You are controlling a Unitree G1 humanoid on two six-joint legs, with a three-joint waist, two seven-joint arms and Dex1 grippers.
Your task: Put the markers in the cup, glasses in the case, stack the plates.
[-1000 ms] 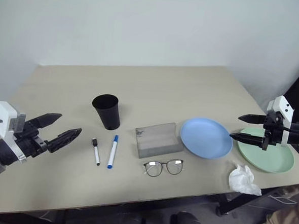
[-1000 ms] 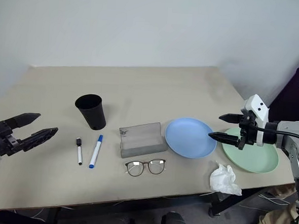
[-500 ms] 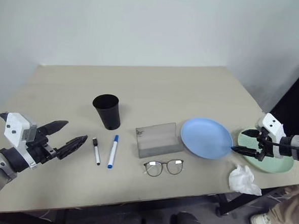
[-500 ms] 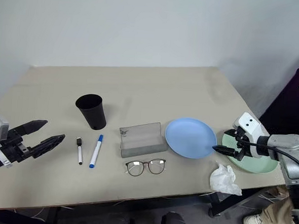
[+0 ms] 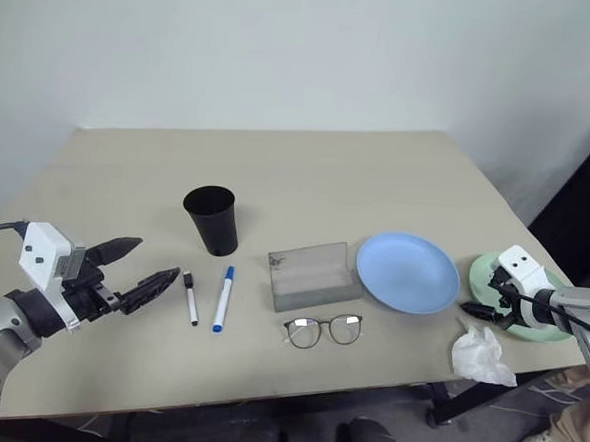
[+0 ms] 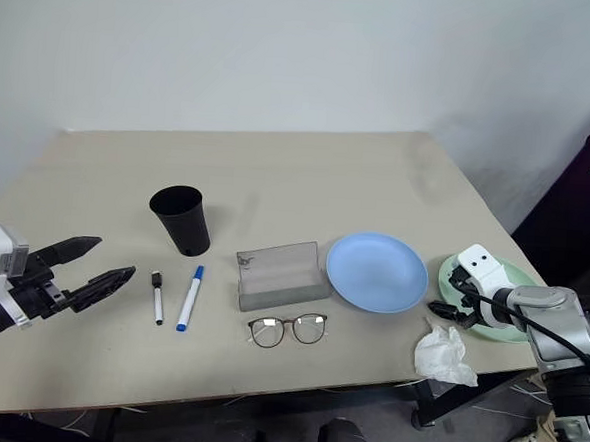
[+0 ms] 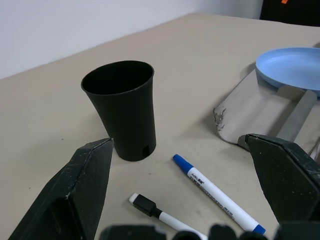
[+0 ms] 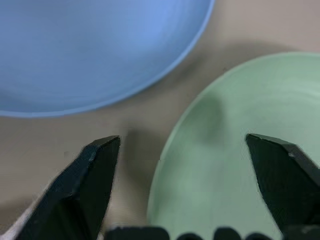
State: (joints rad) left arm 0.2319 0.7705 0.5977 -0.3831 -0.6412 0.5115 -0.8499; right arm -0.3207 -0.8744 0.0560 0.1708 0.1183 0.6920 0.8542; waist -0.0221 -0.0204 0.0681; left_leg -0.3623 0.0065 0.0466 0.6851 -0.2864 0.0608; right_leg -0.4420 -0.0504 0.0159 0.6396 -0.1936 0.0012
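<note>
Right now my right end effector (image 8: 182,150) is spread, its two black fingers straddling the near-left rim of the pale mint green round plate (image 6: 499,324); one finger sits over the bare beige desk (image 5: 308,172), the other over the plate's inside. Just beyond that rim, apart by a narrow strip of desk, lies the light blue round plate (image 5: 408,272). I judge the green plate as light, stiff and fairly slick, so the lip is the only place to take hold: one finger under, one on top, pinching firmly or it may slide out. It lies near the desk's right edge, and a crumpled white tissue (image 5: 483,355) lies just beside the end effector, so I would lift before carrying across.

My left end effector (image 5: 135,272) is also spread wide and holds nothing. Ahead of it stands the black tapered plastic cup (image 7: 123,107), upright, and closer lie the two slim white markers, the blue-capped one (image 5: 222,298) and the shorter black-capped one (image 5: 188,297); they are light, round and likely to roll. Further off are the grey frosted rectangular case (image 5: 313,275) and the thin dark-rimmed glasses (image 5: 322,330), fragile, near the front edge. Open room lies behind the cup.
</note>
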